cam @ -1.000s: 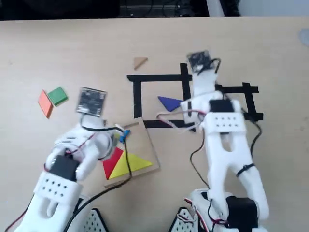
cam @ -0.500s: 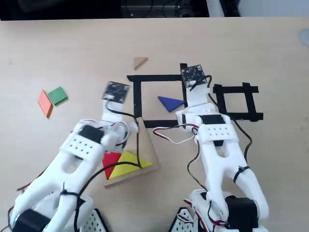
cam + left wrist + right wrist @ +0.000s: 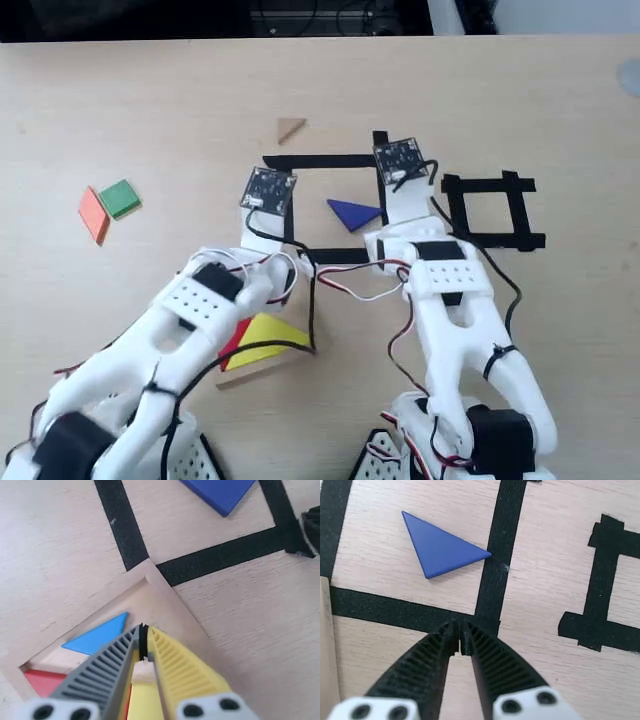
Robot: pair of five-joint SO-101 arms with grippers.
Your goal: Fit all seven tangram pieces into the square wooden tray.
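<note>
Left tool [image 3: 142,630] is hovering over the tray [image 3: 180,615], jaws pressed together. Right tool [image 3: 460,630], likewise pressed together, is hanging beside the navy triangle [image 3: 440,552] lying just beyond the tray. Descending unopened is risking shoving it away.

Matt, finely streaked wood grain on the pale desk [image 3: 150,90]. Smooth, bare rim on the square pale wooden tray [image 3: 165,592]. Smooth matt paint on the dark blue triangular piece [image 3: 440,550] and the light blue triangular piece [image 3: 97,635]. Dull black tape strips [image 3: 502,530], frayed at cut ends. Smooth, faintly glossy white plastic arm shells [image 3: 455,300]. Ribbed matt plastic jaws.
</note>
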